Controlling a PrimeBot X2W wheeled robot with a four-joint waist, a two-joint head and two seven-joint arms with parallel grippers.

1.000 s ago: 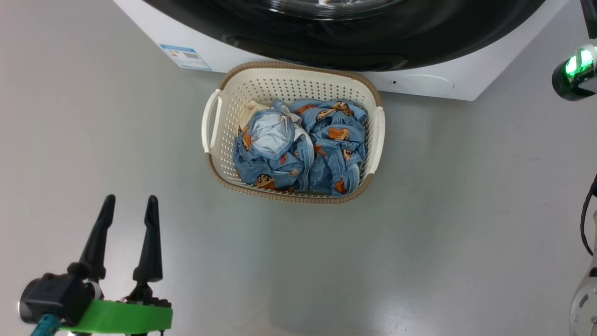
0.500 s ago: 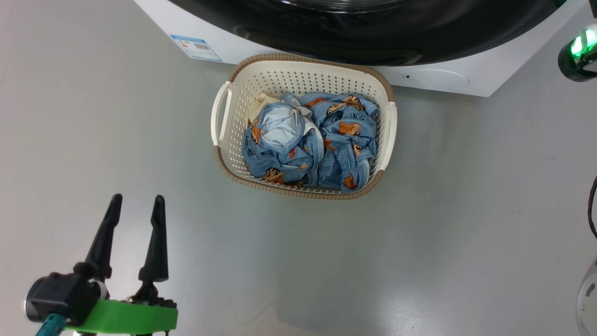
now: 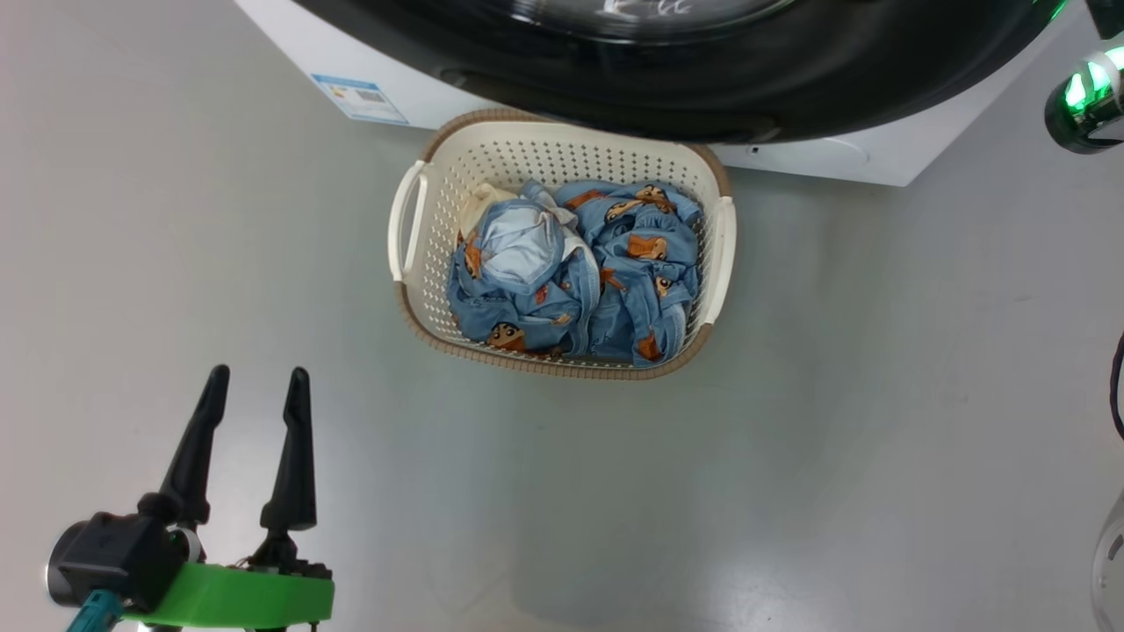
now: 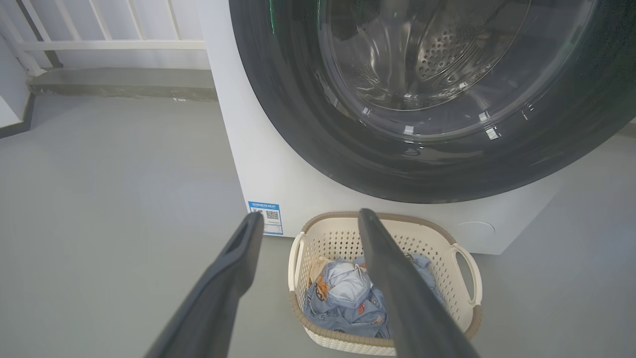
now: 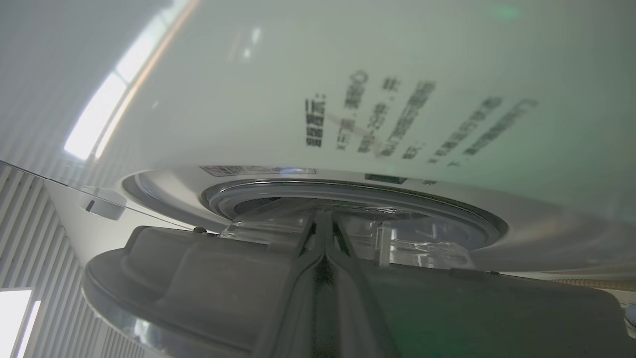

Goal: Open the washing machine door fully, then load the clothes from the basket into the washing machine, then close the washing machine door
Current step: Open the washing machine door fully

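The white washing machine (image 3: pixel 290 44) fills the top of the head view, and the washing machine door (image 3: pixel 667 88), black-rimmed, overhangs the basket's far edge. The cream basket (image 3: pixel 544 369) stands on the floor in front, holding the light blue clothes (image 3: pixel 571 263). My left gripper (image 3: pixel 256 377) is open at the lower left, well short of the basket. The left wrist view shows the door (image 4: pixel 298 109), basket (image 4: pixel 328 338), clothes (image 4: pixel 343 298) and open left gripper (image 4: pixel 310 216). My right gripper (image 5: pixel 325 219) is shut, its fingers lying against the door's inner side (image 5: pixel 198 278), which stands slightly ajar from the machine's front (image 5: pixel 348 74).
Grey floor spreads all around the basket. A blue sticker (image 3: pixel 360 96) marks the machine's lower left front. A green-lit part of my right arm (image 3: pixel 1084 110) shows at the upper right. A white railing (image 4: pixel 99 30) and concrete ledge (image 4: pixel 124 82) stand left of the machine.
The head camera has shifted slightly. The door's black rim now reaches further over the basket's far edge than half a second ago. My left gripper has stayed open in place.
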